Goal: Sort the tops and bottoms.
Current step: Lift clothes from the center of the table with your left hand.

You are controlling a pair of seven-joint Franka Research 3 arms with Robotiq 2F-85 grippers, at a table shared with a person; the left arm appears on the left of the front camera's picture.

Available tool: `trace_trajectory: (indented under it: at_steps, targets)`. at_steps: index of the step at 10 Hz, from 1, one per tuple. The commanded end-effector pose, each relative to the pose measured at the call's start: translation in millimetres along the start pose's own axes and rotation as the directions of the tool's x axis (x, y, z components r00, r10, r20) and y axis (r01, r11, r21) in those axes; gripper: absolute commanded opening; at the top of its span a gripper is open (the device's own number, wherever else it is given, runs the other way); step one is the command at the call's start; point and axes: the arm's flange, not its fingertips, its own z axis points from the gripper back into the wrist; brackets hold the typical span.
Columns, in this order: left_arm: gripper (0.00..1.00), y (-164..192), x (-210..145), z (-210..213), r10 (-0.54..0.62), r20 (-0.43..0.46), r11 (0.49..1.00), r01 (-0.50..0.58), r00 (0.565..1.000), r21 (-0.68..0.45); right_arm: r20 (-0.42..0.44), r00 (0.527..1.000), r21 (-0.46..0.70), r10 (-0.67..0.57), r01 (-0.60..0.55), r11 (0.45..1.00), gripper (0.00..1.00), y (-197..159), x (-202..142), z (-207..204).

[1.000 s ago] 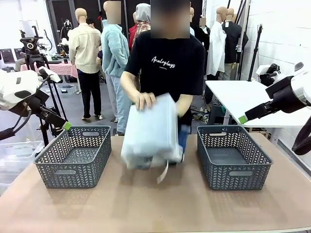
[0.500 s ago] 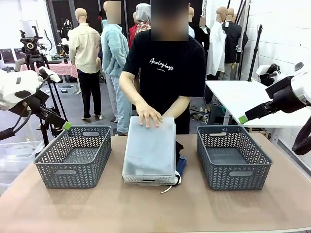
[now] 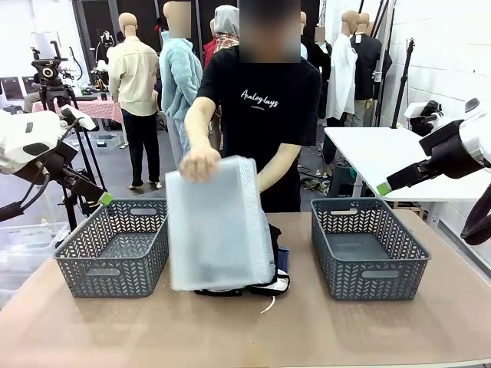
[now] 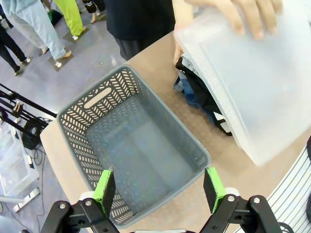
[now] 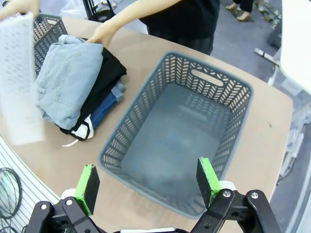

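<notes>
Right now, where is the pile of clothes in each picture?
Front view: pile of clothes at centre, half hidden behind the tilted clear bin.
Left wrist view: pile top middle, under the bin's edge.
Right wrist view: pile upper left, denim on top.
Shared landmark: that clear bin, held up tilted.

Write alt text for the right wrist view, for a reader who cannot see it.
The right gripper hangs open above an empty grey basket on a brown table. Beside the basket lies a stack of folded clothes, pale denim over a black garment, with a person's hand at its far side and a translucent bin raised at the picture's edge.
</notes>
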Motion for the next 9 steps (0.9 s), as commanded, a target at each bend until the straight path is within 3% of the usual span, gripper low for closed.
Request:
trace_trajectory:
  at_steps: [1, 9]
  targets:
    - [0.94, 2.0, 0.1, 0.6, 0.001, 0.01, 1.0, -0.001, 1.0, 0.004, 0.006, 1.0, 0.012, -0.004, 0.004, 1.0, 1.0, -0.1, 0.5, -1.2]
    - [0.94, 2.0, 0.1, 0.6, 0.001, 0.01, 1.0, -0.001, 1.0, 0.004, 0.006, 1.0, 0.012, -0.004, 0.004, 1.0, 1.0, -0.1, 0.5, -1.2]
